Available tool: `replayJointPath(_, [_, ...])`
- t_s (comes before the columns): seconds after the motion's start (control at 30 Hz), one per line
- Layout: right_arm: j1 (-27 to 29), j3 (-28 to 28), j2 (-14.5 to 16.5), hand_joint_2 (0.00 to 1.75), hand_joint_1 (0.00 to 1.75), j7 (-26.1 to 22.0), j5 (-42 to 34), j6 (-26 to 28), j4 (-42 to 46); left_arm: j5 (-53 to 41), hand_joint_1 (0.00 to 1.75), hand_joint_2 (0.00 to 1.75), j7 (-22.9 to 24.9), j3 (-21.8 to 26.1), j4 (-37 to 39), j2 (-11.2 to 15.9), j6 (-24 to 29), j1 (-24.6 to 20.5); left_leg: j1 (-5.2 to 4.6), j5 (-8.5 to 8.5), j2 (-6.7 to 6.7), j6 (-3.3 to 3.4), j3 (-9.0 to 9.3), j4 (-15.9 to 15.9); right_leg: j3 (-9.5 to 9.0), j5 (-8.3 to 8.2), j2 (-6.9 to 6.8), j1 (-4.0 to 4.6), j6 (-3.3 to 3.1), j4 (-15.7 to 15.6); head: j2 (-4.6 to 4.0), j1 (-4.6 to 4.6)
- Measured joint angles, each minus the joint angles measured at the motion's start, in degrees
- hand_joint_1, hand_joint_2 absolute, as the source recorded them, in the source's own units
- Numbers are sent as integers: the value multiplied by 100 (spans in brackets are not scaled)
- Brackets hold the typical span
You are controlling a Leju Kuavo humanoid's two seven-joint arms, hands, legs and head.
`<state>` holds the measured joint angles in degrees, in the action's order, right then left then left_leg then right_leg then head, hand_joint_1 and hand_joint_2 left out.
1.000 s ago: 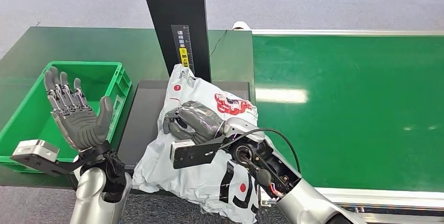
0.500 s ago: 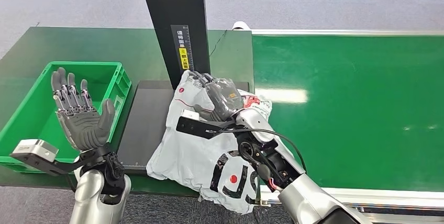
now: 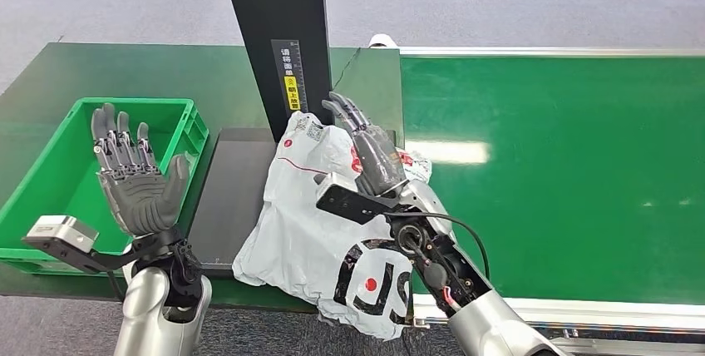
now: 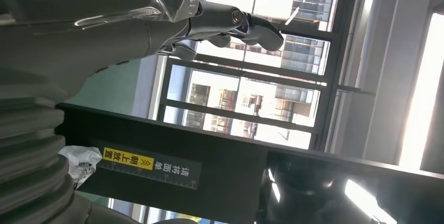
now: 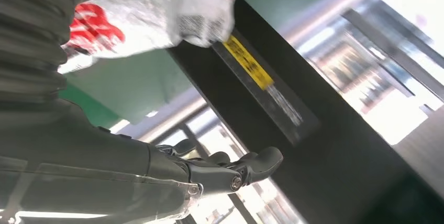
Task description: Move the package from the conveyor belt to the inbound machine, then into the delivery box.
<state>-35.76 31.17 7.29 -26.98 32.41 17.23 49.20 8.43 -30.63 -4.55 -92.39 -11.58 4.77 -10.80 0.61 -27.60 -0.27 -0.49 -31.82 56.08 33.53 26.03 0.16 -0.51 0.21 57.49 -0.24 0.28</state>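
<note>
Head view: package (image 3: 320,215) overhangs table edge | right hand (image 3: 372,150) open beside it | left hand (image 3: 137,177) open

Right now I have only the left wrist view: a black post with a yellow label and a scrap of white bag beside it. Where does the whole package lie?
Observer: The package lies on the inbound machine's black platform, up against the post, with its near end hanging over the table edge.
Operator: Is the right hand gripping it?
Observer: No. The right hand is open with its fingers straight, at the package's far right side.
Operator: And the delivery box?
Observer: The green box sits left of the platform, and the left hand is open, palm up, at its near right corner.
</note>
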Motion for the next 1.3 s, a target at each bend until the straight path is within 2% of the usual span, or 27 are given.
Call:
replayJointPath(0.07, [92,-143,-21,175,0,-317,-257,152,224,-33,0,175,-2,-23,8,-4,-67,-16,0,0,0,0,0,0,0,0,0,0,0,0,0,0])
replayJointPath(0.13, [182,-279,-55,175,0,-439,-462,279,536,-47,0,175,20,-56,9,0,-292,-25,0,0,0,0,0,0,1,0,0,0,0,0,0,0])
replayJointPath(0.27, [326,-456,-170,175,0,-299,-600,336,1221,5,0,175,104,-116,9,12,-724,-30,0,-2,6,-1,0,0,1,0,3,0,0,0,0,-1])
replayJointPath(0.63, [497,-563,-299,175,0,-267,-606,343,1850,19,0,175,165,-162,9,18,-884,-32,0,-2,5,-1,1,0,0,0,3,0,0,0,0,0])
replayJointPath(0.7, [515,-586,-331,175,0,-172,-555,321,1924,51,0,175,327,-195,24,37,-1250,-35,0,-2,3,-1,1,0,1,0,3,0,0,-1,0,-1])
replayJointPath(0.8, [577,-673,-455,175,0,221,-447,9,2130,-11,0,175,624,-289,152,83,-1934,-69,-1,-2,0,0,1,1,0,0,3,-1,0,-1,0,0])
replayJointPath(0.9, [757,-836,-583,175,0,350,-365,-141,2392,-224,0,175,758,-386,390,132,-2294,-125,-2,-2,0,0,1,1,0,0,2,-2,0,-2,0,0])
replayJointPath(1.07, [1090,-1059,-738,175,0,423,-89,99,2771,-1096,0,175,1184,-674,779,240,-2472,-228,-2,-3,-1,0,0,1,2,0,2,-2,0,-2,0,-2])
replayJointPath(1.2, [1217,-1208,-808,175,0,483,-35,193,3030,-2889,0,175,1538,-1255,1191,446,-2370,-475,-2,-3,7,0,0,0,1,-1,4,-2,-1,-2,0,-1])
replayJointPath(1.3, [1238,-1274,-846,175,0,508,-33,194,3139,-3214,0,175,1604,-1543,1403,534,-2331,-580,-2,-3,19,0,2,0,1,-4,10,-2,-1,-2,0,-1])
